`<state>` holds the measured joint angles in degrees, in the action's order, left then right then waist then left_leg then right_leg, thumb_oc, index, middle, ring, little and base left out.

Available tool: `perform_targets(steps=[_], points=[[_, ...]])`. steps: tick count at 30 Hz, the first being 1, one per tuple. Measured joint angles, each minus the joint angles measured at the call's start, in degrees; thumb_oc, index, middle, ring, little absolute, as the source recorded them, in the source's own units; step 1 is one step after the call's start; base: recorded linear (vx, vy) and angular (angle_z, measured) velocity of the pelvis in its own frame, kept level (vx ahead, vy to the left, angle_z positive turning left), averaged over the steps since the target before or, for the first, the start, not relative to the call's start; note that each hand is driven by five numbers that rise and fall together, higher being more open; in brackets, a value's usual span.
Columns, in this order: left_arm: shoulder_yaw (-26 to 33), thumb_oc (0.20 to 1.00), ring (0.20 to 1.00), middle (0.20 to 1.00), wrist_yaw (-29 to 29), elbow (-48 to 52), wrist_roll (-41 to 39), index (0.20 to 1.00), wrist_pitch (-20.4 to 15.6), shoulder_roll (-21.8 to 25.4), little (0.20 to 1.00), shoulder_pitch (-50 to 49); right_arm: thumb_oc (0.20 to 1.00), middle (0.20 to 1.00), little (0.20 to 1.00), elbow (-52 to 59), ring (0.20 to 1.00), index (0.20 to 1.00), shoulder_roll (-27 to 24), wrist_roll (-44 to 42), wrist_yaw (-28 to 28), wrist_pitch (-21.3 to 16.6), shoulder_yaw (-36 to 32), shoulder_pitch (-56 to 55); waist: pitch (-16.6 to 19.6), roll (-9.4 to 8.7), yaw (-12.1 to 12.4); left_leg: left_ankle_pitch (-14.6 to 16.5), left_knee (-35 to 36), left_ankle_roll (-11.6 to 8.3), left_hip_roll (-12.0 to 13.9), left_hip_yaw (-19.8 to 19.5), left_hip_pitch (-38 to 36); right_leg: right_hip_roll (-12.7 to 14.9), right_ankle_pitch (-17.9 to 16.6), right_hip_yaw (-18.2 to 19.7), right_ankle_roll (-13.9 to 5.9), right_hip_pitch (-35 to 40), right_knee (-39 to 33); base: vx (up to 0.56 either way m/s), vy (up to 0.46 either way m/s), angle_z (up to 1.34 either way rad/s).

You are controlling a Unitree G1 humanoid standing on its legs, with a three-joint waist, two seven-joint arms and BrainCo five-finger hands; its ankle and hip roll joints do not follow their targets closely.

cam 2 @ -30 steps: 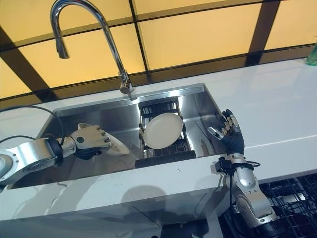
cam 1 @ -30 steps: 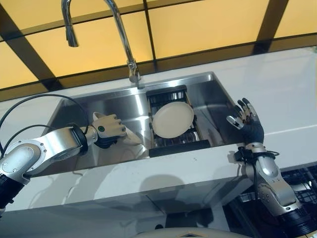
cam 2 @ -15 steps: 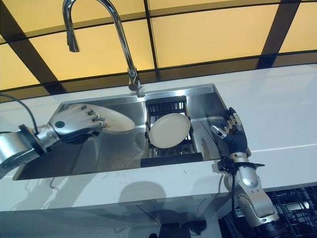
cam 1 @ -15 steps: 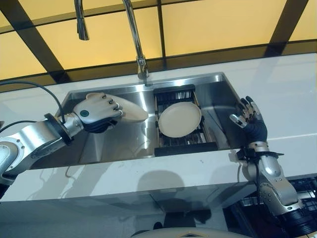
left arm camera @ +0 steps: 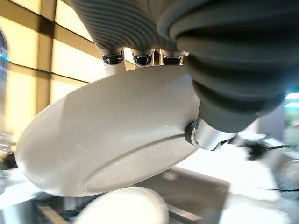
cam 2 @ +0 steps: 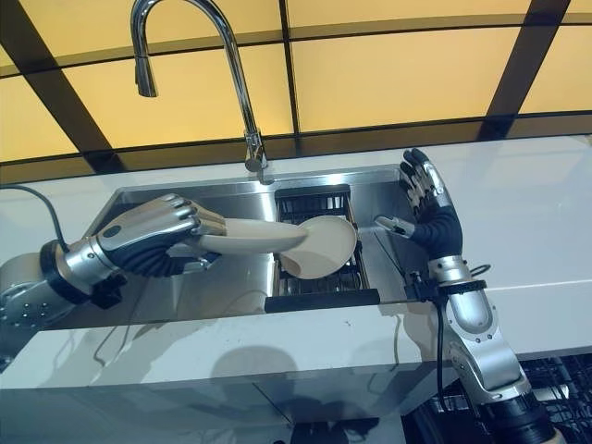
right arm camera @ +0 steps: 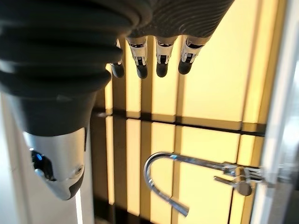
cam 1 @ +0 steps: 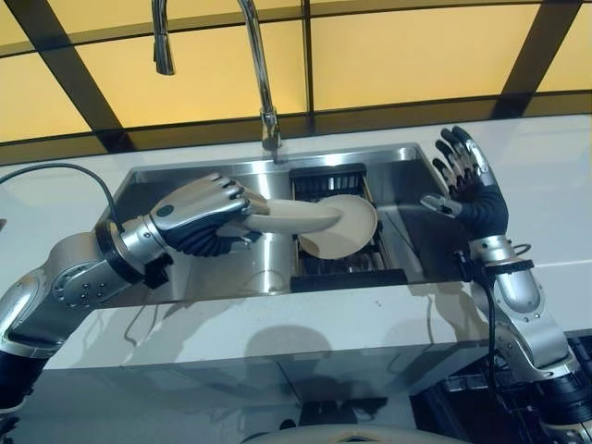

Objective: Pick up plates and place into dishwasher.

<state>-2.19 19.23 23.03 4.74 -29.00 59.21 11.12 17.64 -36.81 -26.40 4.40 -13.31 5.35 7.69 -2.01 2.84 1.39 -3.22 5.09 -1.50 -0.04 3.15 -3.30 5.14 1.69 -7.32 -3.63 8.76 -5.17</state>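
My left hand (cam 1: pixel 205 215) is shut on a cream plate (cam 1: pixel 287 220), held nearly upright above the steel sink (cam 1: pixel 166 185); in the left wrist view the plate (left arm camera: pixel 112 135) sits between fingers and thumb. A second cream plate (cam 1: pixel 350 228) leans on the black rack (cam 1: pixel 331 176) in the sink's right half, also seen below the held one (left arm camera: pixel 126 207). My right hand (cam 1: pixel 472 180) is raised open over the sink's right edge, fingers (right arm camera: pixel 161 60) straight and holding nothing.
A tall chrome faucet (cam 1: pixel 254 55) rises behind the sink. White countertop (cam 1: pixel 555 157) runs around it, with a front ledge (cam 1: pixel 277 319) below. A dishwasher rack (cam 2: pixel 564 375) shows at the lower right under the counter.
My left hand lifted the plate out of the sink's left half and carried it right, over the rack. My right hand rose from the counter's front edge. The camera shifted too.
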Motion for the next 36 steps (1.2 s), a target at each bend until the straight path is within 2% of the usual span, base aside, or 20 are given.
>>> perform_targets(steps=[2, 7, 13, 16, 21, 27, 33, 36], points=[[0.0, 0.2, 0.2, 0.2, 3.6, 1.1, -3.6, 0.2, 1.3, -0.7, 0.2, 2.1, 1.0, 1.0, 1.0, 0.2, 1.0, 1.0, -0.7, 1.1, -1.8, -0.1, 0.4, 1.8, 0.2, -0.21, 0.3, 0.0, 0.0, 0.0, -0.1, 0.0, 0.0, 0.0, 0.0, 0.0, 0.0, 0.0, 0.0, 0.0, 0.0, 0.0], [0.0, 0.2, 0.2, 0.2, 8.0, 3.3, -10.7, 0.2, 3.9, -2.5, 0.2, 3.8, 1.0, 1.0, 1.0, 2.6, 1.0, 1.0, -3.4, 3.3, -8.1, 0.0, 2.7, 2.9, 0.5, -0.46, 1.2, 0.0, 0.0, 0.01, -0.1, -0.1, 0.0, 0.0, 0.0, 0.2, -0.01, 0.0, 0.0, 0.0, 0.0, 0.0], [0.1, 0.2, 0.2, 0.2, 11.2, 5.0, -12.4, 0.2, 4.6, -3.2, 0.2, 3.8, 1.0, 1.0, 1.0, 5.4, 1.0, 1.0, -7.4, 4.9, -15.5, 0.7, 4.4, 4.4, 1.0, -1.24, 1.2, 0.0, 0.0, 0.02, -0.1, 0.0, -0.2, 0.0, 0.0, 0.4, -0.01, -0.1, 0.0, 0.0, 0.0, 0.0], [0.1, 0.2, 0.2, 0.2, 11.2, 4.9, -12.4, 0.2, 4.6, -3.2, 0.2, 3.8, 1.0, 1.0, 1.0, 5.4, 1.0, 1.0, -9.3, 5.4, -13.9, 1.2, 4.0, 5.0, 1.2, -1.56, 1.1, 0.0, 0.0, 0.04, -0.1, 0.1, -0.3, 0.0, 0.0, 0.6, -0.01, 0.0, 0.0, 0.0, 0.0, 0.0], [0.5, 0.2, 0.2, 0.2, 11.3, 4.9, -12.4, 0.2, 4.4, -4.5, 0.2, 3.8, 1.0, 1.0, 1.0, 5.2, 1.0, 1.0, -7.3, 5.4, -8.1, 1.0, 1.0, 5.1, 1.3, -1.66, 1.1, 0.1, 0.0, 0.03, -0.1, 0.2, -0.5, 0.0, 0.0, 0.8, 0.0, 0.0, 0.0, 0.0, -0.002, -0.01], [1.8, 0.2, 0.2, 0.2, 12.9, 4.9, -12.5, 0.2, 4.5, -4.6, 0.2, 3.8, 1.0, 1.0, 1.0, 5.2, 1.0, 1.0, -6.6, 3.7, -8.0, -0.6, -1.8, 5.1, 1.3, -1.66, 1.1, 0.3, 0.0, 0.01, 0.1, 0.9, -0.9, 0.0, 0.0, 1.4, 0.01, 0.1, 0.0, 0.0, -0.007, -0.06], [1.8, 0.2, 0.2, 0.2, 13.9, 4.8, -12.5, 0.2, 4.5, -4.6, 0.2, 3.8, 1.0, 1.0, 1.0, 5.2, 1.0, 1.0, -3.5, 3.0, -1.2, -4.2, -4.4, 5.1, 1.3, -1.65, 1.0, 0.3, 0.0, -0.02, 0.1, 1.4, -1.1, -0.1, 0.0, 2.0, 0.04, 0.0, -0.1, 0.0, -0.008, -0.04], [1.8, 0.2, 0.2, 0.2, 14.4, 4.8, -12.5, 0.2, 4.5, -4.6, 0.2, 3.8, 1.0, 1.0, 1.0, 5.1, 1.0, 1.0, -2.5, 2.1, -0.3, -5.0, -5.8, 5.1, 1.3, -1.63, 0.9, 0.3, 0.0, -0.02, 0.1, 1.5, -1.1, -0.1, 0.0, 2.1, 0.04, -0.1, -0.1, 0.0, -0.001, -0.01]])
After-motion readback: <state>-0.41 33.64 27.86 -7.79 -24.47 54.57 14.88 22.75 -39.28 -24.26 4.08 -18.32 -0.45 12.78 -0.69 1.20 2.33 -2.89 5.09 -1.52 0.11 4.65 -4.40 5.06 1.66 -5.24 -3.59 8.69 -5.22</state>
